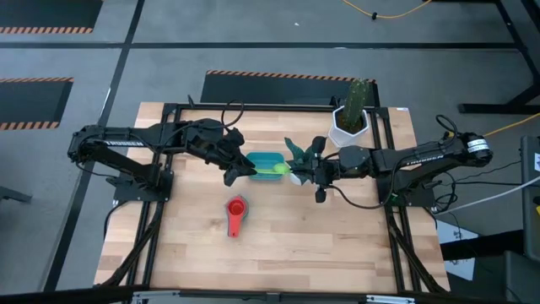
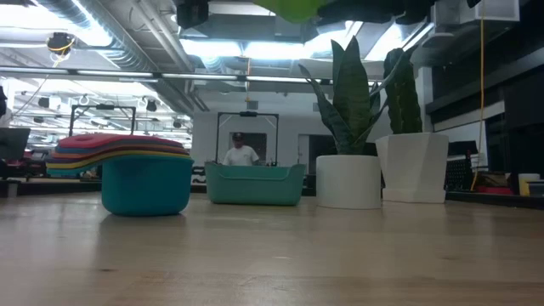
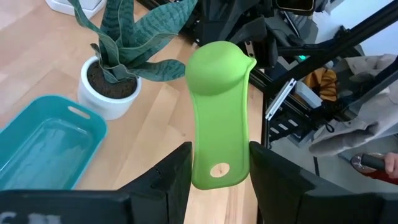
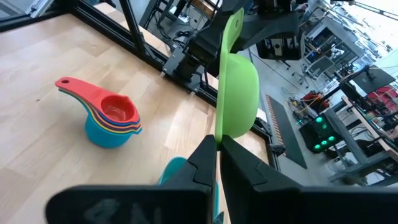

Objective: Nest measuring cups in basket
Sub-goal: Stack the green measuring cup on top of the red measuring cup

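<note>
Green measuring cup (image 3: 217, 118) above teal basket (image 1: 263, 160): left gripper (image 3: 217, 171) grasps handle, right gripper (image 4: 217, 146) clenched on rim; lower level, centred.

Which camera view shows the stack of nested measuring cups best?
The right wrist view: the nested stack shows whole from above, with the red cup on top and its handle. The low view shows only its side. The high view shows it small. The left wrist view misses it.
</note>
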Tool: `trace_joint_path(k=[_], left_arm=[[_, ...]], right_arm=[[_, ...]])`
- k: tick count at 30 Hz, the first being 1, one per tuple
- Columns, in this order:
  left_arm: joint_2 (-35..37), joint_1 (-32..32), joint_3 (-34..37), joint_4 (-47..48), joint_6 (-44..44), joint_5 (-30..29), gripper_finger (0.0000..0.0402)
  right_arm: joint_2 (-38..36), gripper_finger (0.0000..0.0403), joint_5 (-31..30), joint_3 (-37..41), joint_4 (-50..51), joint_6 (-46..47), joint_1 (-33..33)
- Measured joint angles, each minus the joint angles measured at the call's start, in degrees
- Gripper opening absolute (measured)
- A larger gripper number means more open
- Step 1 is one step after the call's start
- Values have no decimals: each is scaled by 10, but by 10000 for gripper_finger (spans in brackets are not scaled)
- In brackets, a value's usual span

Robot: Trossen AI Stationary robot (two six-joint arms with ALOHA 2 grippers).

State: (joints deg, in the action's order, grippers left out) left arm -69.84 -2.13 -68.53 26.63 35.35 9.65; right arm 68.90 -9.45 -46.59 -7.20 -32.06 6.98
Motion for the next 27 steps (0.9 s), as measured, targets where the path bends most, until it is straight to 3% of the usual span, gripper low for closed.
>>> trace_joint_path(k=[21, 27], left_arm=[[1, 1, -1, -1, -1, -25, 149], [4, 0, -1, -5, -44, -34, 149]], right_arm=[[0, 20, -4, 1, -37, 1, 0], [0, 20, 2, 1, -26, 1, 0]])
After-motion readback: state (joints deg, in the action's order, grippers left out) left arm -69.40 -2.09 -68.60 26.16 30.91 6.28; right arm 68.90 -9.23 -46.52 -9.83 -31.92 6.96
